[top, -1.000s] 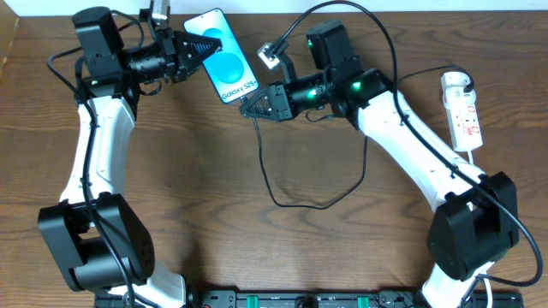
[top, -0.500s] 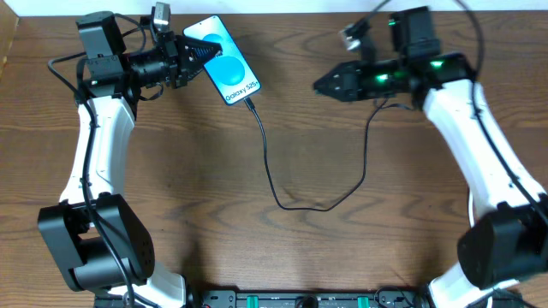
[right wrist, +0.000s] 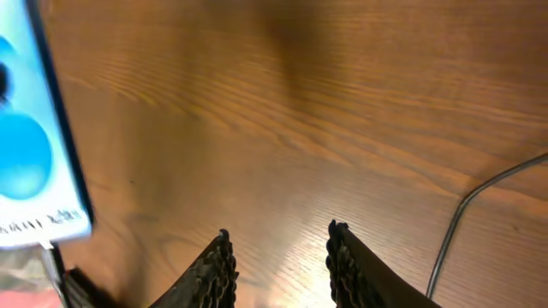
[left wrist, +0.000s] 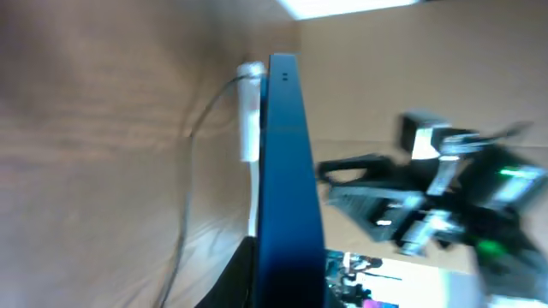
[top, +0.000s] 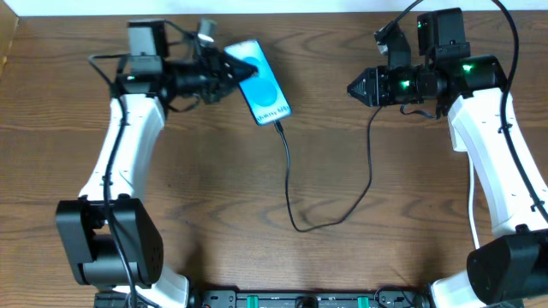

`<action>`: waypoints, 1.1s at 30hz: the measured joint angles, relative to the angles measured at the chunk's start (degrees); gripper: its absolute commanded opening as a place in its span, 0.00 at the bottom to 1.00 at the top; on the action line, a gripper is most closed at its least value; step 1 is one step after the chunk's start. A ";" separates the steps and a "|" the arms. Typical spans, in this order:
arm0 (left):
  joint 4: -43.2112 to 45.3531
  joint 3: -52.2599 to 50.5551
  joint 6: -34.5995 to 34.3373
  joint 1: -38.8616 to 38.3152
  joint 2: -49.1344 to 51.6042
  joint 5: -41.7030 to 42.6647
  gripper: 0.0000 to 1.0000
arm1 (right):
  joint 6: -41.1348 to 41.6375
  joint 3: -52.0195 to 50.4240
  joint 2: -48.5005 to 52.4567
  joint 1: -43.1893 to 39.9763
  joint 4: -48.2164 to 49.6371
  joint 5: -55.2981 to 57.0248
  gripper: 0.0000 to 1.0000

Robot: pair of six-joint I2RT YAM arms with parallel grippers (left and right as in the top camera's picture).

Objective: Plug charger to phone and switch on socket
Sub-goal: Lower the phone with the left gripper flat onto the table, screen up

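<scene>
Overhead: the charger (top: pixel 291 184) now sits plugged into the phone (top: pixel 267 90), which has shifted right in the left claw (top: pixel 233 72), clamped on its top end. The right claw (top: pixel 353 88) has pulled back, arm level above the table (top: pixel 197 197). Left wrist: phone (left wrist: pixel 287 188) edge-on, possibly lifted; the view is blurred. Right wrist: fingers (right wrist: pixel 218 265) apart, empty. The socket, out of shot, still needs switching on.

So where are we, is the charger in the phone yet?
Looks done: the charger runs into the bottom edge of the phone. In hand: the left gripper grips the phone off the table; the right gripper is open, empty and clear of the cable. Left to do: switch on the socket, which no view shows.
</scene>
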 measured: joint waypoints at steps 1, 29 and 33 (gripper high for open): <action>-2.78 0.00 1.73 -0.90 0.00 -2.01 0.07 | -0.09 0.00 0.00 0.00 -0.15 0.46 0.34; -11.02 -0.04 21.42 -13.35 18.25 -19.50 0.07 | -1.44 0.00 0.00 -0.04 -3.91 3.28 0.35; -9.66 -0.04 20.61 -13.35 20.57 -19.50 0.07 | -1.44 -0.09 0.00 -0.04 -3.91 3.28 0.35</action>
